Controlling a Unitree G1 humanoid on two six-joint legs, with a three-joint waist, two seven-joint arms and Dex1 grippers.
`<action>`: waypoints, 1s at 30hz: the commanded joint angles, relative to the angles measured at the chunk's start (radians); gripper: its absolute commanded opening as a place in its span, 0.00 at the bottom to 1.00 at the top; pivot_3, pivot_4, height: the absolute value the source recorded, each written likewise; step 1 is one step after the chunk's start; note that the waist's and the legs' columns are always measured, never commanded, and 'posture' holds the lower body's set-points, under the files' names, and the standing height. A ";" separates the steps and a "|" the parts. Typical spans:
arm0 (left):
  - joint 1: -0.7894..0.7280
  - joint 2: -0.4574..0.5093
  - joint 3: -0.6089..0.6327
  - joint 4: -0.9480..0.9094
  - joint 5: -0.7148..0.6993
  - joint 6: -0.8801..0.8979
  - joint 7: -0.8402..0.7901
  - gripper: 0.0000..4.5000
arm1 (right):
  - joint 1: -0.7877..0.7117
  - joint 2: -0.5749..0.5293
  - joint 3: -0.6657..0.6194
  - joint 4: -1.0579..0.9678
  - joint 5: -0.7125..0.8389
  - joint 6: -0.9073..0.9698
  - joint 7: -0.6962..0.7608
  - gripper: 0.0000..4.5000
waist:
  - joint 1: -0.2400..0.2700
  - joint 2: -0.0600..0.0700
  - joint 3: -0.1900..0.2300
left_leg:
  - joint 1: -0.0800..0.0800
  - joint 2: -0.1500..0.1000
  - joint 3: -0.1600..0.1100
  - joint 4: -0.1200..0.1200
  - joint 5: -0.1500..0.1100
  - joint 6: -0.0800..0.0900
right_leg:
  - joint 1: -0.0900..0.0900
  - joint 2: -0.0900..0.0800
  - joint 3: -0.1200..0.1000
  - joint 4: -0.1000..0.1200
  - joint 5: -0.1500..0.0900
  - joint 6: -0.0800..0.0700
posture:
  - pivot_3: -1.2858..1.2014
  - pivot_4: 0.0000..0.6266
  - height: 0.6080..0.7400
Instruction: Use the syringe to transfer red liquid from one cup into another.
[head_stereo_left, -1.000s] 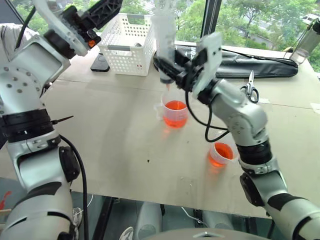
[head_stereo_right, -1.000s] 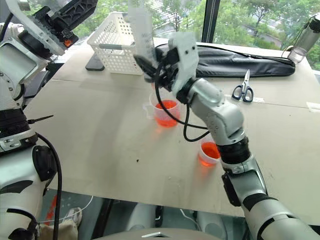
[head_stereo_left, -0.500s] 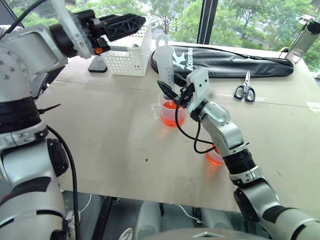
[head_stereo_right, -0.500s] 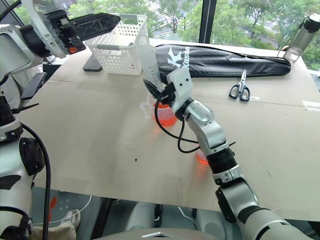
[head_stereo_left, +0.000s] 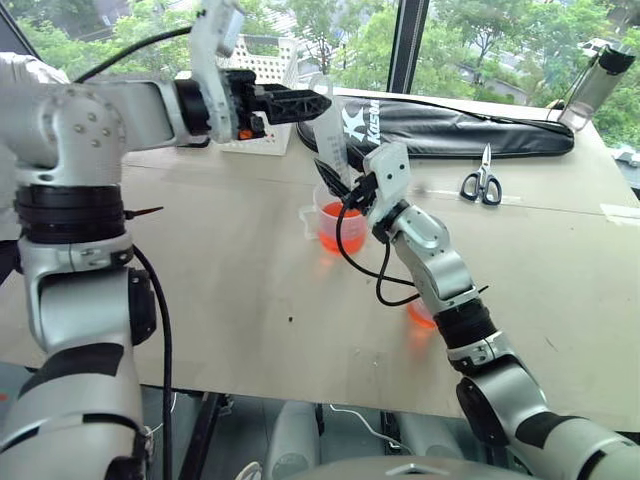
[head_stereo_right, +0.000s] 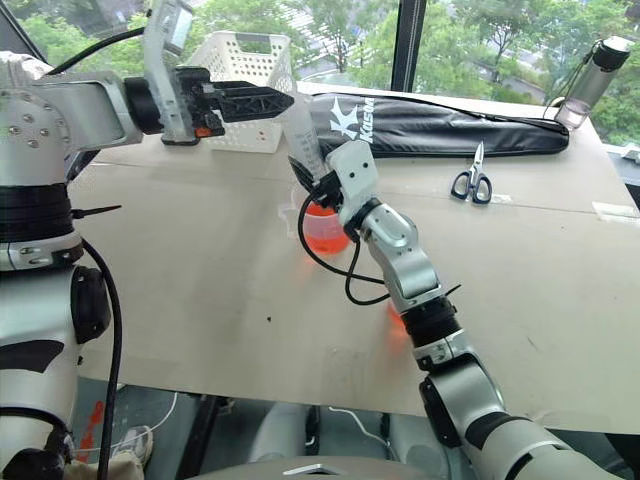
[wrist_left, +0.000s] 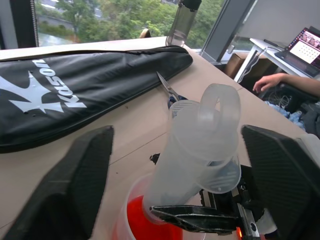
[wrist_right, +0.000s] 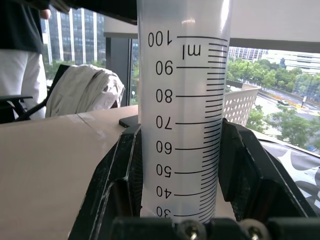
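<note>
While the right gripper (wrist_right: 182, 165) clamps the syringe (head_stereo_left: 331, 128) upright by its barrel, tip down in the handled cup (head_stereo_left: 338, 228) of red liquid (head_stereo_left: 339, 238), the left gripper (wrist_left: 175, 165) straddles the plunger top, fingers apart. The smaller cup (head_stereo_left: 420, 316) sits near, behind the right arm.

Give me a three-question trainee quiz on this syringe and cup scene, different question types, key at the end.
1. True or false: the right pincer holds the syringe by its barrel.
2. The syringe stands over which cup? A) the handled cup B) the small handleless cup
3. Fill in: the left pincer has its fingers on either side of the syringe's ____.

Key: 1 true; 2 A; 3 plunger.
</note>
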 joint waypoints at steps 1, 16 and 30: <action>-0.044 0.010 -0.009 0.008 0.051 -0.049 -0.069 0.48 | 0.040 0.012 0.016 -0.025 -0.025 0.032 -0.013 0.36 | 0.000 0.000 0.000 | 0.000 0.000 0.000 0.000 0.000 0.000 | 0.000 0.000 0.000 0.000 0.000 0.000 | 0.52 0.24 0.88; -0.038 -0.017 -0.017 0.020 0.164 -0.093 -0.173 0.00 | 0.007 0.015 0.009 -0.149 -0.024 0.192 -0.017 0.36 | 0.002 0.004 0.005 | -0.003 0.000 0.000 -0.001 0.000 0.000 | -0.002 0.000 -0.001 0.000 0.000 0.000 | 0.52 0.24 0.88; -0.028 -0.029 -0.002 -0.011 0.179 -0.086 -0.190 0.00 | -0.025 -0.001 0.022 -0.196 -0.004 0.331 0.032 0.36 | 0.002 0.005 0.006 | -0.003 0.000 0.000 -0.001 0.000 0.000 | -0.002 0.000 -0.001 0.000 0.000 0.000 | 0.52 0.24 0.88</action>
